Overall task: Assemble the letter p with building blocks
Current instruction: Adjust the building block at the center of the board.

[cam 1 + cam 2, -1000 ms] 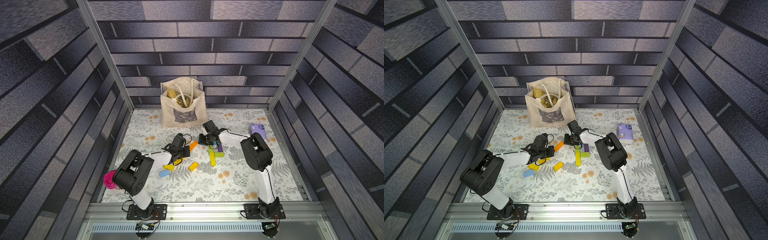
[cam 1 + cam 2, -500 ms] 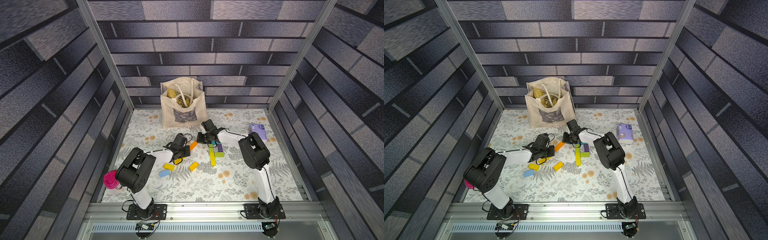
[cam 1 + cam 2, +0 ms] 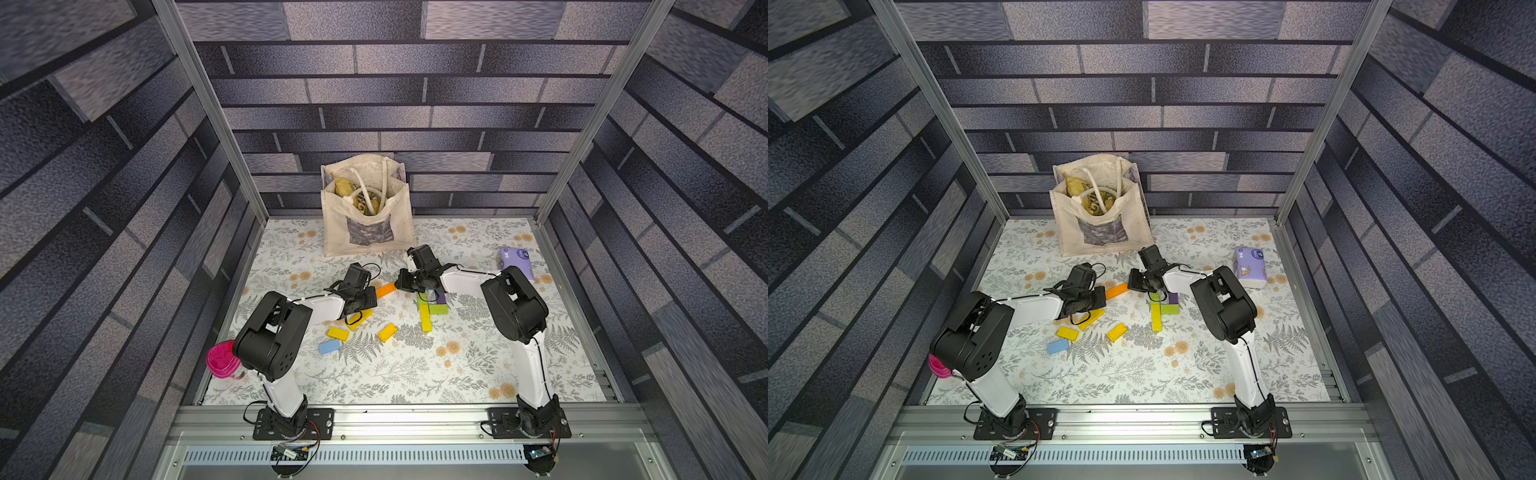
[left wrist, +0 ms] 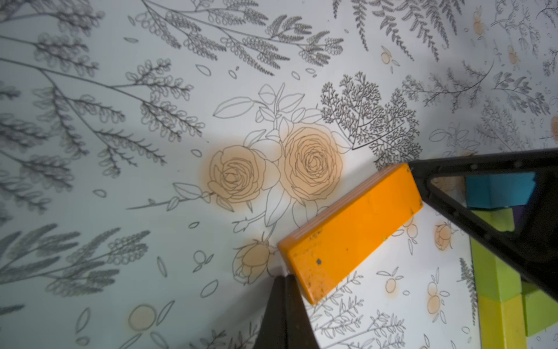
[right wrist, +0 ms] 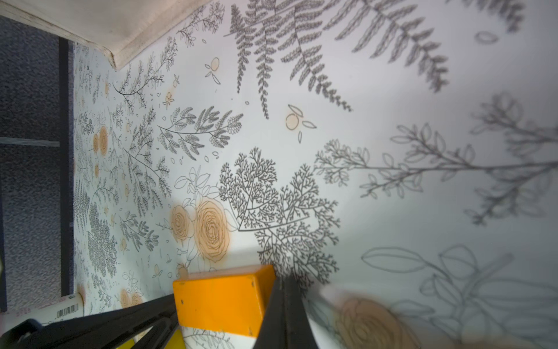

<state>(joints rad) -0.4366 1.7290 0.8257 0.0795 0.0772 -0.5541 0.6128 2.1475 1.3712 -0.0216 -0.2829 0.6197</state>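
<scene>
Clenched shut on nothing at the left gripper [image 4: 285,279], tips pressed to a near corner of the orange block [image 4: 350,232]. Likewise clamped and empty at the right gripper [image 5: 285,282], tips beside the block's opposite end, seemingly touching, though too blurred up close to be sure.

Between the two, flat on the flowered table cover [image 3: 374,374]: a long, glossy orange slab, pale layered edges, a few scuffs.

Just past the right gripper in a top view, a joined cluster: long yellow block [image 3: 424,320], lime green block [image 3: 439,308] against its side, purple block [image 3: 440,297] next to that. Seen only from the left wrist, a teal block [image 4: 499,190].

Nearer the left arm, loose and apart: half-hidden yellow block [image 3: 360,319] under the wrist, short yellow block [image 3: 337,333], golden block [image 3: 386,332], light blue block [image 3: 329,347].
</scene>
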